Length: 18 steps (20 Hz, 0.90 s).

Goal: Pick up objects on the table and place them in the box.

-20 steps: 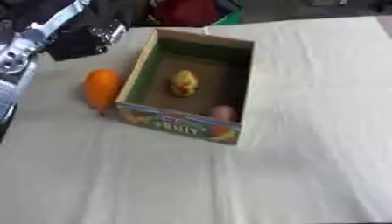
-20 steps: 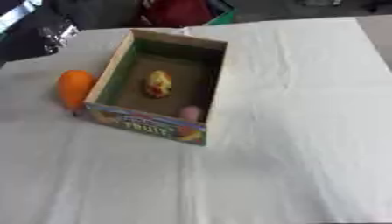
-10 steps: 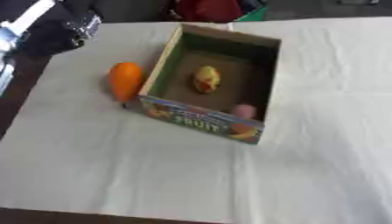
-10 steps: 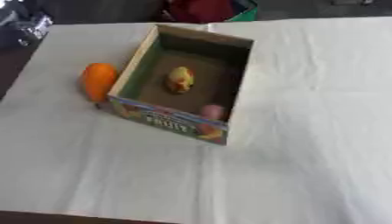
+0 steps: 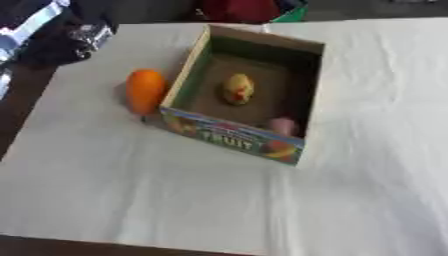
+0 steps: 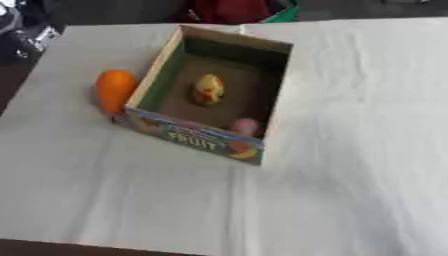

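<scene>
Up close, the counter point(image 5: 175, 200) has a pale cloth over it. A little farther back sits the box point(image 5: 234, 140), open on top, with fruit pictures and the word FRUIT on its near wall. Inside, a small pink thing point(image 5: 283, 125) lies in the near right corner, and a yellow fruit point(image 5: 237, 88) lies on the floor in the middle. An orange fruit point(image 5: 145, 90) lies on the cloth just beside the box's left wall. Far back at the left, the left robot hand point(image 5: 83, 37) is a dark blur, and I cannot tell if it is wide or narrow.
</scene>
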Available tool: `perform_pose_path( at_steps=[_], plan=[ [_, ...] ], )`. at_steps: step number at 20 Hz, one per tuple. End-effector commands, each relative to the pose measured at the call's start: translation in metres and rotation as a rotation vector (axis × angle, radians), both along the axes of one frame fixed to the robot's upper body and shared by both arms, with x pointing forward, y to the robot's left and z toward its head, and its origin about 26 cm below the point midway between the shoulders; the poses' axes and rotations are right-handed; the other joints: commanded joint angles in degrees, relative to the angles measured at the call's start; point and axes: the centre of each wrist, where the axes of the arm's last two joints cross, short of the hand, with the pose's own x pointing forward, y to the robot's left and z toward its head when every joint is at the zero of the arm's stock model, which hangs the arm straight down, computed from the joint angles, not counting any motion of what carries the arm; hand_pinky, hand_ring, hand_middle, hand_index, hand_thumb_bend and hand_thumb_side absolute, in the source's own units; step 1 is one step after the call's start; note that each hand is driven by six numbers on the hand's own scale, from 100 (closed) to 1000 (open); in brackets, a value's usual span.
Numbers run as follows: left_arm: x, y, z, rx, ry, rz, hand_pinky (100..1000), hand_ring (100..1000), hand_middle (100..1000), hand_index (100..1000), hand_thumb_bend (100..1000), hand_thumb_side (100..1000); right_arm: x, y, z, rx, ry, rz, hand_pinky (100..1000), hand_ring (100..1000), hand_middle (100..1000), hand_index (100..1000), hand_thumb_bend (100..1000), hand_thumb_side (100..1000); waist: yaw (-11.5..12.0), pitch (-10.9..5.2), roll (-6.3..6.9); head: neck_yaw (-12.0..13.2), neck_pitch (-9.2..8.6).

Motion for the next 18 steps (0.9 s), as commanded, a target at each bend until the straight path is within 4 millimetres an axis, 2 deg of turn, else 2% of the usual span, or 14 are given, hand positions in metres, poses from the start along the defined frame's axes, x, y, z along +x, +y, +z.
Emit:
perform_pose_path(
  at_steps=[1,2,8,13,18],
  plan=[
    [0.003,0.017,0.012,0.165,-0.039,-0.023,622,851,798,928,303,1000,-0.004,-0.001,0.01,-0.035,-0.032,-0.011,728,1000,534,738,100,676,-0.11,-0.92,-0.1,0.21,-0.5],
    [0.006,0.021,0.012,0.21,-0.036,-0.027,626,859,804,934,328,1000,-0.004,-0.001,0.01,-0.036,-0.031,-0.011,728,1000,533,738,100,676,-0.19,-0.88,-0.09,0.26,-0.51],
    [0.023,0.036,0.003,0.361,0.074,-0.023,642,877,822,952,342,1000,-0.004,0.0,0.009,-0.036,-0.027,-0.009,728,1000,532,737,100,680,-0.45,-0.66,-0.12,0.42,-0.46],
    [0.029,0.039,-0.003,0.442,0.168,-0.016,663,897,845,982,355,1000,-0.004,0.0,0.008,-0.036,-0.023,-0.01,728,1000,530,737,100,684,-0.55,-0.42,-0.19,0.12,-0.73],
    [0.036,0.039,-0.003,0.474,0.219,0.023,681,921,867,999,411,1000,-0.004,0.001,0.007,-0.036,-0.021,-0.006,728,1000,528,737,100,686,-0.89,-0.11,-0.38,0.13,-1.34]
  ],
)
